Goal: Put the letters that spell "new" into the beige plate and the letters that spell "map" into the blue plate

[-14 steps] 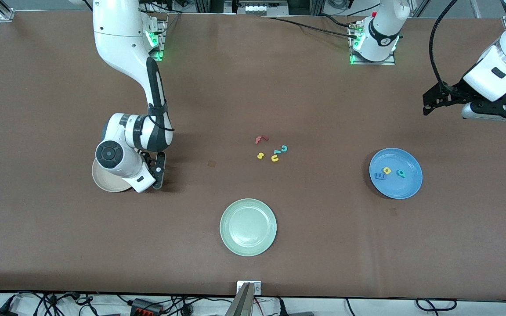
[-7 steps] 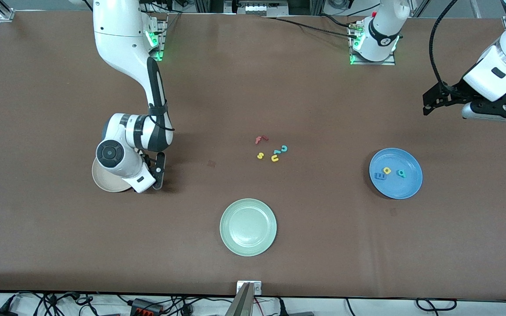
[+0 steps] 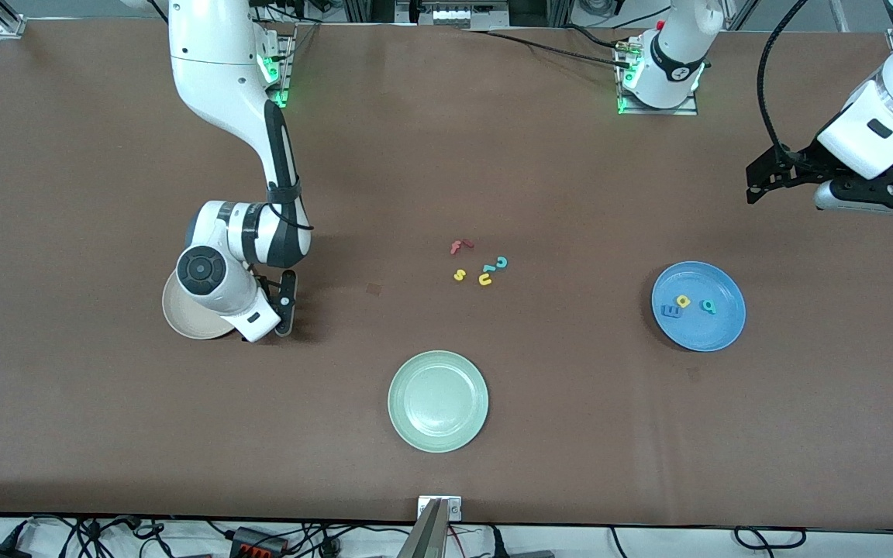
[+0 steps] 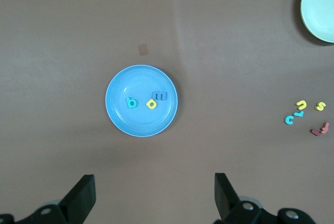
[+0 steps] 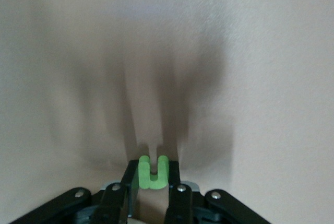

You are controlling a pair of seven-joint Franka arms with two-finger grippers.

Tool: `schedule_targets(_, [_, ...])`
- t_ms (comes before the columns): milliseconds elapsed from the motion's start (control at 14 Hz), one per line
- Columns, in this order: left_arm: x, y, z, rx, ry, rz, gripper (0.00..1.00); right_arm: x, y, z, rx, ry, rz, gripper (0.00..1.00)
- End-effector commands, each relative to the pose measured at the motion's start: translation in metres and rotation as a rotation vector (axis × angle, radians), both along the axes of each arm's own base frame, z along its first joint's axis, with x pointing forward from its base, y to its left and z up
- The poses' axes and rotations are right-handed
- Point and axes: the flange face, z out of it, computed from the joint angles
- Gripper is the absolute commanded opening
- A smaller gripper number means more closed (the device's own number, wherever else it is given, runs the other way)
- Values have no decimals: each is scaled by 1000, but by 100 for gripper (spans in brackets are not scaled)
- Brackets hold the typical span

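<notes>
the right gripper (image 5: 152, 192) is clamped on the green n (image 5: 153, 171), low over the beige plate (image 3: 183, 316); in the right wrist view the letter stands on edge between the fingers, its two legs pointing away from the wrist, its long axis running along the fingers; the arm's wrist covers most of the plate in the front view, so the rest of the plate's inside is hidden; the left gripper (image 4: 151, 203) waits high over the left arm's end of the table, its fingers spread wide with nothing between them; the blue plate (image 3: 725, 329) lies below it and holds the blue m (image 3: 670, 311), the yellow round letter (image 3: 683, 301) and the teal round letter (image 3: 708, 306), the m touching the yellow one, the teal one just beside; near the table's middle lie a red f (image 3: 460, 246), a yellow s (image 3: 459, 274), a yellow u (image 3: 485, 279) and a teal c (image 3: 501, 263); the pale green plate (image 3: 438, 401) sits nearer the front camera than that cluster.
</notes>
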Motion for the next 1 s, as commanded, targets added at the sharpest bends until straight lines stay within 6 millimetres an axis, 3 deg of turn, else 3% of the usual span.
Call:
schedule_targets(0, [2, -2, 5, 15, 3, -8, 100, 10, 4, 0, 3, -25, 2, 26])
schedule_targets(214, [2, -6, 6, 15, -1, -14, 100, 15, 4, 15, 10, -44, -9, 27])
schedule_targets(428, [2, -7, 6, 16, 1, -16, 100, 23, -40, 49, -26, -25, -132, 27])
schedule_targets(570, [2, -8, 6, 16, -1, -17, 100, 19, -57, 63, -33, 20, -203, 27])
schedule_targets(784, [1, -8, 6, 16, 1, -17, 100, 2, -84, 61, -55, 158, -314, 27])
schedule_targets(926, [2, -6, 6, 16, -1, -14, 100, -13, -99, 44, -64, 205, -345, 30])
